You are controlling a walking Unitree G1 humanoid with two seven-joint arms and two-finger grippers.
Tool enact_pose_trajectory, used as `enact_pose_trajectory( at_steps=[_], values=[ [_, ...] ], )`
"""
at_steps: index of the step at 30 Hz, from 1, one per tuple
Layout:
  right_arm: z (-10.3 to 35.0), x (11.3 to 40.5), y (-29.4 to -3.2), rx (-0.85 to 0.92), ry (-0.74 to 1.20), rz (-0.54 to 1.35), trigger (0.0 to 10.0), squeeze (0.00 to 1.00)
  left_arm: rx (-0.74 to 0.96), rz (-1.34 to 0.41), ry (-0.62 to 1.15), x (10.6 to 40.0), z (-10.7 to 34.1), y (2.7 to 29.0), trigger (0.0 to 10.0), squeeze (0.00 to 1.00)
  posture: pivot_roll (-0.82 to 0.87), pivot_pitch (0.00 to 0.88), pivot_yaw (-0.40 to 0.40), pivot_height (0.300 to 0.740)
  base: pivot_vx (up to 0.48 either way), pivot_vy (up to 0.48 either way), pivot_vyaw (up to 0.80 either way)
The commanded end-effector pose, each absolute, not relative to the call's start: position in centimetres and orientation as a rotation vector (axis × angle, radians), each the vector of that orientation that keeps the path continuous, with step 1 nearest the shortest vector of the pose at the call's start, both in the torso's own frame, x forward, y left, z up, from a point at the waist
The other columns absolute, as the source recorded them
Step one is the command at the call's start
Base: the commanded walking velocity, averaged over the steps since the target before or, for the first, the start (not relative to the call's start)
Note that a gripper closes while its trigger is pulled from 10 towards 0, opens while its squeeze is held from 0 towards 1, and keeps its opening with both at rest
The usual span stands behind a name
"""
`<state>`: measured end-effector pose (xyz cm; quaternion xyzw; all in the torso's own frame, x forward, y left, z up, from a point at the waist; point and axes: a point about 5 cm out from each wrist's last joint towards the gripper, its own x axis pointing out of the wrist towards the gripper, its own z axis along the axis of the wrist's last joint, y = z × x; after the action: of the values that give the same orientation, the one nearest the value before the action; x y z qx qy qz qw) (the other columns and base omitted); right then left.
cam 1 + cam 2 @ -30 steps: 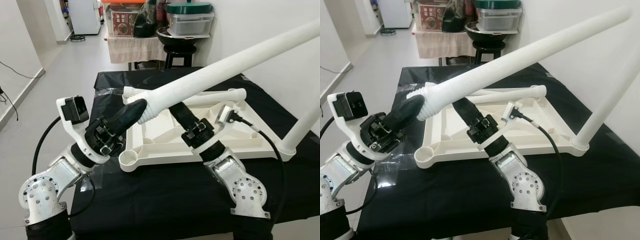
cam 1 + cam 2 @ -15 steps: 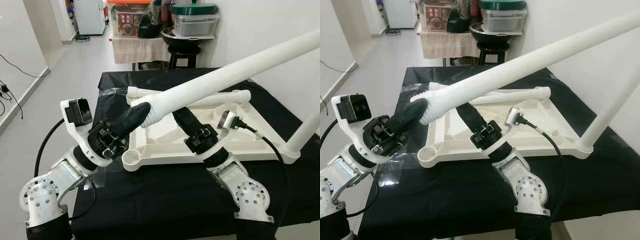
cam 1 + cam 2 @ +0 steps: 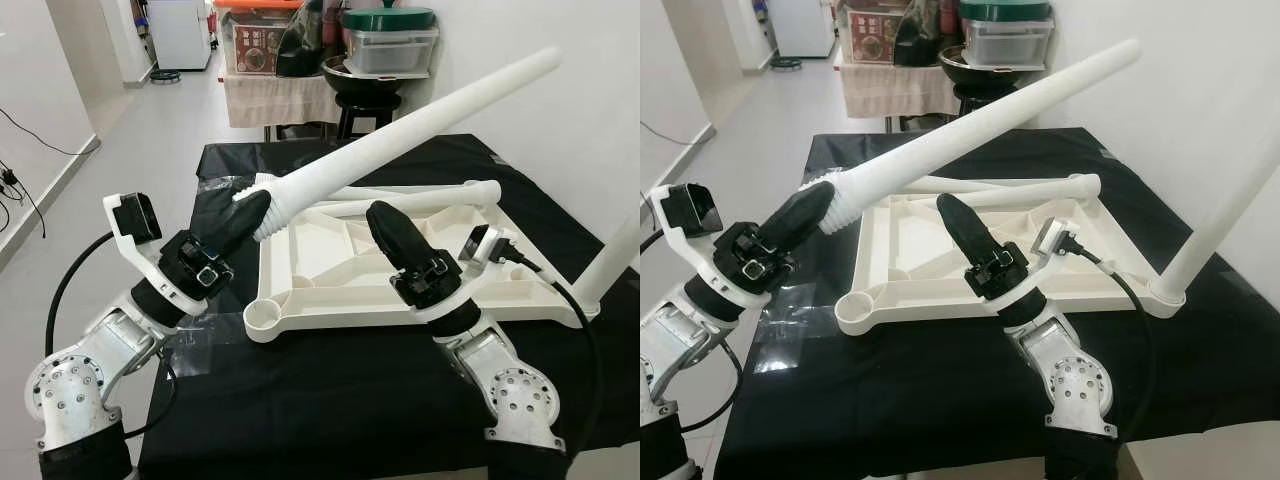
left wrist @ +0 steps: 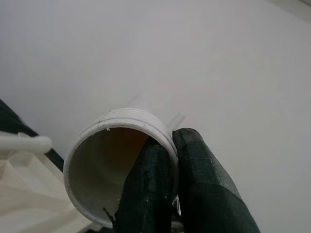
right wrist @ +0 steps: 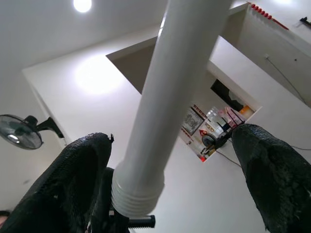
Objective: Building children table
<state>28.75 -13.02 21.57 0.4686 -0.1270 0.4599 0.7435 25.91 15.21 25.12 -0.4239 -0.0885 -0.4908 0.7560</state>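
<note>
A long white table leg (image 3: pixel 420 120) slants up from left to right above the upturned white table top (image 3: pixel 330 250). My left gripper (image 3: pixel 253 207) is shut on its threaded end (image 4: pixel 121 119), one finger inside the rim and one outside. My right gripper (image 3: pixel 384 216) stands open just under the leg's middle; its fingers (image 5: pixel 73 174) are spread wide and clear of the tube (image 5: pixel 180 73). A second leg (image 3: pixel 420 197) lies along the top's far edge. A third leg (image 3: pixel 605 265) stands in the right front corner. The front left corner socket (image 3: pixel 262 320) holds nothing.
The table top rests on a table under black cloth (image 3: pixel 330 400). Behind it stand a black stool with a bowl and lidded container (image 3: pixel 385 45) and a cloth-draped shelf (image 3: pixel 270 95). A white wall (image 3: pixel 560 130) runs close on the right; open floor (image 3: pixel 110 160) lies left.
My right gripper has let go of the leg, opened and now stands below it. The left gripper has carried the leg's threaded end leftward, so its far tip is now in the picture.
</note>
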Motion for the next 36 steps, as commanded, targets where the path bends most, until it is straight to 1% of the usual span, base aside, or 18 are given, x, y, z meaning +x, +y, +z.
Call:
enact_pose_trajectory(
  at_steps=[1,6,7,8,9,11,15,22,25,26,27,36],
  values=[
    [22.1,28.6,-12.8,1.025,-0.299,1.036,10.0,0.0,-0.921,-1.098,-0.2,25.6,25.4,15.0,0.0,0.0,0.04,0.0,-0.038,0.74,0.0,0.0,0.0],
    [22.6,28.7,-12.5,1.032,-0.311,1.047,10.0,0.0,-0.926,-1.111,-0.185,25.4,25.2,14.5,0.0,0.0,0.04,0.0,-0.039,0.74,0.0,0.0,0.0],
    [23.0,28.9,-12.1,1.026,-0.316,1.056,10.0,0.0,-0.933,-1.124,-0.172,25.3,25.0,14.0,0.0,0.0,0.04,0.0,-0.039,0.74,0.0,0.0,0.0],
    [23.8,29.2,-11.0,1.011,-0.323,1.085,10.0,0.0,-0.948,-1.154,-0.137,24.9,24.4,12.9,0.0,0.0,0.04,0.0,-0.042,0.74,0.0,0.0,0.0],
    [23.8,29.2,-11.0,1.011,-0.323,1.085,10.0,0.0,-0.948,-1.154,-0.137,24.9,24.4,12.9,0.0,0.0,0.04,0.0,-0.042,0.74,0.0,0.0,0.0],
    [24.2,29.2,-10.2,1.015,-0.323,1.111,10.0,0.0,-0.96,-1.17,-0.118,24.6,24.1,12.3,0.0,0.0,0.05,0.0,-0.044,0.74,0.0,0.0,0.0],
    [24.3,29.3,-9.7,1.023,-0.319,1.123,10.0,0.0,-0.968,-1.183,-0.109,24.4,24.0,12.0,0.0,0.0,0.05,0.0,-0.044,0.74,0.0,0.0,0.0],
    [24.6,29.3,-8.0,1.052,-0.31,1.154,10.0,0.0,-0.975,-1.205,-0.085,24.1,23.6,11.1,0.0,0.0,0.05,0.0,-0.046,0.74,0.0,0.0,0.0],
    [24.6,29.3,-7.9,1.054,-0.309,1.158,10.0,0.0,-0.975,-1.205,-0.085,24.1,23.6,11.1,0.0,0.0,0.05,0.0,-0.046,0.74,0.0,0.0,0.0],
    [24.5,29.1,-7.8,1.063,-0.31,1.172,4.5,0.0,-0.976,-1.205,-0.084,24.0,23.6,11.1,0.0,0.0,0.05,0.0,-0.046,0.74,0.0,0.0,0.0],
    [24.5,29.0,-7.7,1.071,-0.312,1.179,0.0,0.0,-0.976,-1.205,-0.084,24.0,23.5,11.1,0.0,0.0,0.05,0.0,-0.046,0.74,0.0,0.0,0.0],
    [24.6,29.1,-8.0,1.099,-0.331,1.175,0.0,0.0,-0.982,-1.214,-0.078,23.8,23.3,10.9,0.0,0.0,0.04,0.0,-0.041,0.74,0.0,0.0,0.0]
  ],
)
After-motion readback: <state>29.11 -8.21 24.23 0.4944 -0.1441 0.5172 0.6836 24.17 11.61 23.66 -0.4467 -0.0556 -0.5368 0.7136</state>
